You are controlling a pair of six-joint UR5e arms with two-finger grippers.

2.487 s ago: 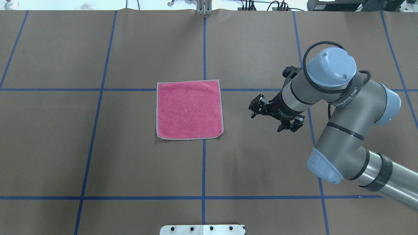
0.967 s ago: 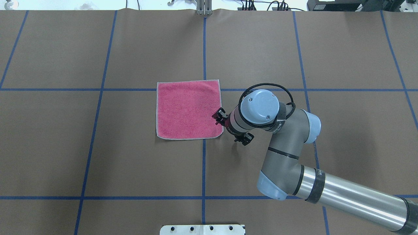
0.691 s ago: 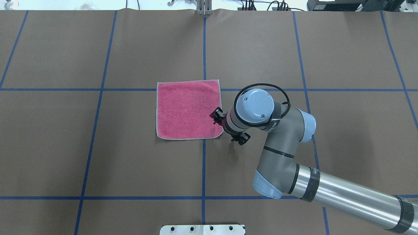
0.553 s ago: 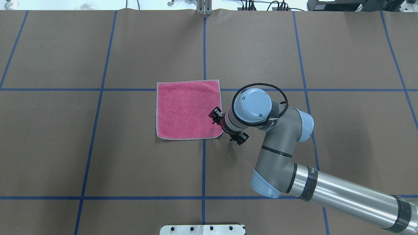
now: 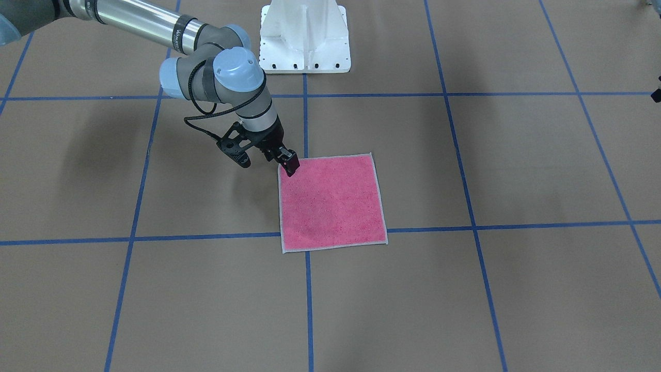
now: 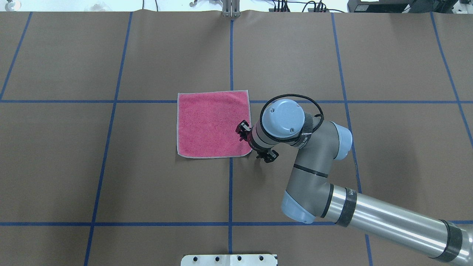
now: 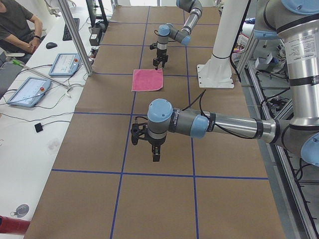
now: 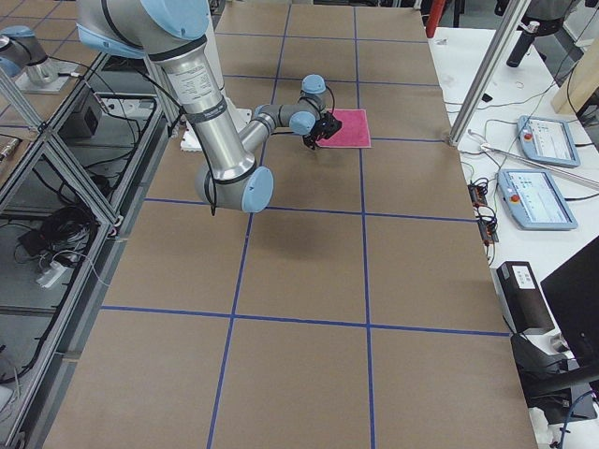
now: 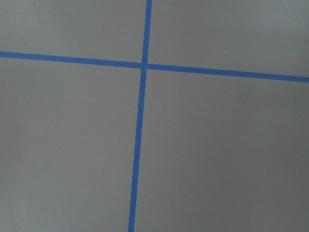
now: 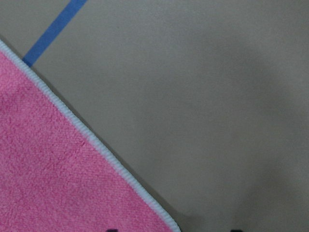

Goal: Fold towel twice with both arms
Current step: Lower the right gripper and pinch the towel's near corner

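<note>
The left arm's black two-finger gripper [image 7: 147, 148] hangs over the brown paper-covered table [image 6: 147, 184], and I cannot tell its finger spacing, while farther along the small square pink terry towel [image 5: 333, 204] lies flat, the right arm's black gripper [image 5: 266, 160] straddling its robot-side corner, fingers spread.

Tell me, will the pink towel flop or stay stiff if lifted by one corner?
It would probably flop: the towel is thin terry cloth lying flat. It looks light, so the right gripper by its corner should lift it easily. Its fuzzy face likely won't slip.
</note>
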